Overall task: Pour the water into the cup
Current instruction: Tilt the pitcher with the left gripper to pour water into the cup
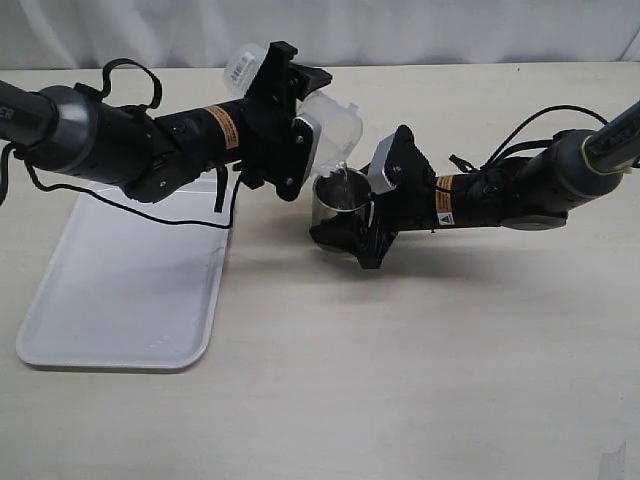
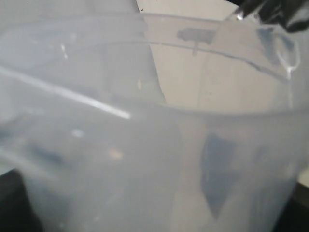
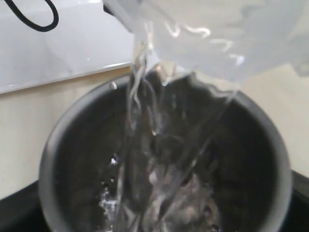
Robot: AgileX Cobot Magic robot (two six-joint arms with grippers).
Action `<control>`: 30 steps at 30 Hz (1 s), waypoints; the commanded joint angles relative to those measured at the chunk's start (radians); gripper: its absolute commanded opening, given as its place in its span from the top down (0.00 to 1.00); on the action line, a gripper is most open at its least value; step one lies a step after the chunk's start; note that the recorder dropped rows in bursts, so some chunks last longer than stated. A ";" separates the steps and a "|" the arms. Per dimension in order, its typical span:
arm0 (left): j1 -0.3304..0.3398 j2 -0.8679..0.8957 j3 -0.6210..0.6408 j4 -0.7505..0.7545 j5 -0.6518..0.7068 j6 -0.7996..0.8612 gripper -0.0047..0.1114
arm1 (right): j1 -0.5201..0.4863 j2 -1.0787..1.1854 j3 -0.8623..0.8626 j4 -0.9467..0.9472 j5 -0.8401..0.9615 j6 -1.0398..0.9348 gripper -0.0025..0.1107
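My left gripper is shut on a translucent plastic container and holds it tilted, lip down, over the cup. The container fills the left wrist view between the fingers, which show at the lower corners. My right gripper is shut on the steel cup, holding it upright at the table's middle. In the right wrist view the cup's rim circles a dark inside. Water falls in a clear stream from the container's lip into the cup and splashes at the bottom.
A white tray lies on the beige table at the left, under the left arm. A black cable hangs from that arm onto the tray. The tray's edge shows behind the cup in the right wrist view.
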 commanded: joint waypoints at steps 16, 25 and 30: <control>-0.013 -0.005 -0.011 -0.016 -0.095 0.194 0.96 | 0.000 0.006 -0.002 -0.013 0.000 -0.006 0.94; -0.020 -0.005 -0.011 -0.012 -0.094 0.222 0.96 | 0.000 0.006 -0.002 -0.013 0.000 -0.006 0.94; -0.020 -0.005 -0.011 -0.014 -0.094 0.250 0.96 | 0.000 0.006 -0.002 -0.013 0.000 -0.006 0.94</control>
